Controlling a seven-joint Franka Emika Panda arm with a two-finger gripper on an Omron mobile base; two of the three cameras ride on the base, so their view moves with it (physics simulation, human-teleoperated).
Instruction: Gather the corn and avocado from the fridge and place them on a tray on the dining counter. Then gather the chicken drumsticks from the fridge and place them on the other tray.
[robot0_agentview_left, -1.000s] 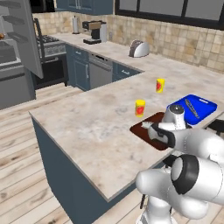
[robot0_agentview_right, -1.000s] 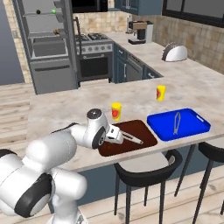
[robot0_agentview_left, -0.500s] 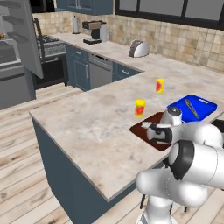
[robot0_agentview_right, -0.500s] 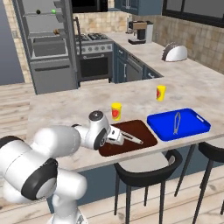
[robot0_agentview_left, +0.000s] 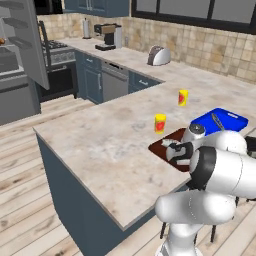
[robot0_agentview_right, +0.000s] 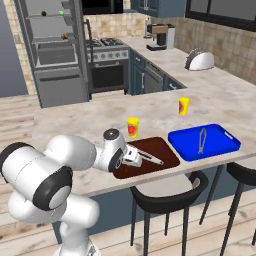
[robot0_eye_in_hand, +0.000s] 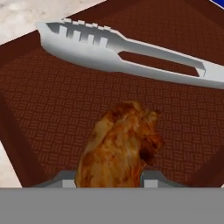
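Your claw (robot0_eye_in_hand: 109, 183) is clamped narrow on the chicken drumstick (robot0_eye_in_hand: 118, 144), holding it low over the brown tray (robot0_eye_in_hand: 39, 131) at the table's near edge, beside the tongs (robot0_eye_in_hand: 122, 52), ready for release.

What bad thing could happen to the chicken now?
1. The gripper holds the chicken drumstick over the brown tray. If it lets go while still above the tray, the chicken might roll.
2. The metal tongs lie on the same tray. The chicken could land on them or bump them.
3. The brown tray sits near the counter edge, so a push from the arm might shove it toward the stools.
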